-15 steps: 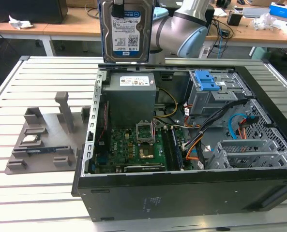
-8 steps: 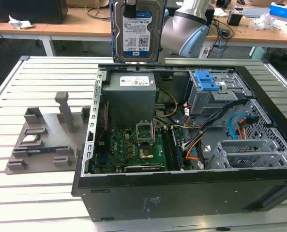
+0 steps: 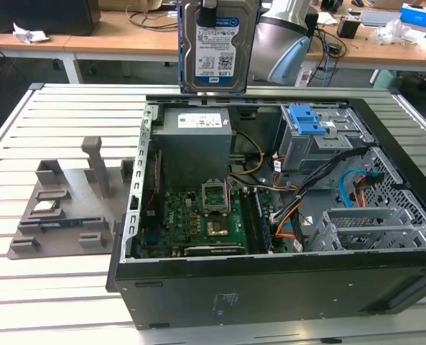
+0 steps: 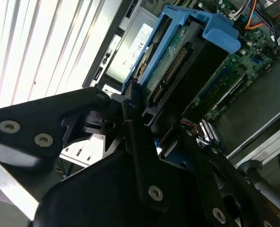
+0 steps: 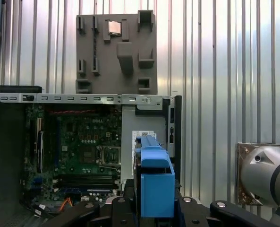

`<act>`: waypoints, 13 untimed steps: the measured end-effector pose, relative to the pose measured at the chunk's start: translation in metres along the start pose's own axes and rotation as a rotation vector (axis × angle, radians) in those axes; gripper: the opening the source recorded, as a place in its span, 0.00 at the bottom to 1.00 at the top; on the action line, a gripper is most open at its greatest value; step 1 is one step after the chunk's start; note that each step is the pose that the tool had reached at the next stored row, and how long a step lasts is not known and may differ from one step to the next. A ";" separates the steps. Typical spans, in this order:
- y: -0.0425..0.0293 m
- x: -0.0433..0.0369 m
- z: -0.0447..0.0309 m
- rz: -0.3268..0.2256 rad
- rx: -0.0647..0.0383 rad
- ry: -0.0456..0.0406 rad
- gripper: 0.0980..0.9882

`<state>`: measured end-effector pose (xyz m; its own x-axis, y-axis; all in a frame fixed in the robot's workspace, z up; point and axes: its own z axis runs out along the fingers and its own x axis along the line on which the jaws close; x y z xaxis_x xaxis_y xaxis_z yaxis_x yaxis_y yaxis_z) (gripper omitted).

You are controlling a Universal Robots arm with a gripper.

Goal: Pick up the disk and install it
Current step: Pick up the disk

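gripper (image 3: 208, 14) clamped on the disk (image 3: 216, 50), upright, hanging clear above the far edge of the open case (image 3: 270, 287), power supply (image 3: 196, 144) beneath; slatted table (image 3: 54, 287) all round, desks (image 3: 126, 39) behind.

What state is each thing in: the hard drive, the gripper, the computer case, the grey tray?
Black metal computer case: on its side, panel off, open.
Silver rectangular hard drive in blue plastic carrier frame: held upright above the case, not installed.
Black gripper: shut on the hard drive.
Grey plastic tray: on the slatted table, holding one small square chip.
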<state>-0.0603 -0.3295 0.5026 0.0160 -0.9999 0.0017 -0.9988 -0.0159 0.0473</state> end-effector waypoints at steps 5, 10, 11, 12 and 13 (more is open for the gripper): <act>-0.0186 0.0003 -0.0009 0.000 0.000 0.0000 0.30; -0.0346 0.0006 -0.0016 0.000 0.000 0.0001 0.30; -0.0381 0.0006 -0.0018 0.000 0.000 0.0001 0.30; -0.0412 0.0007 -0.0019 0.000 0.000 0.0001 0.30; -0.0429 0.0007 -0.0020 0.000 0.000 0.0000 0.30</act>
<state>-0.0173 -0.3295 0.5025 0.0159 -0.9999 0.0017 -0.9987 -0.0158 0.0475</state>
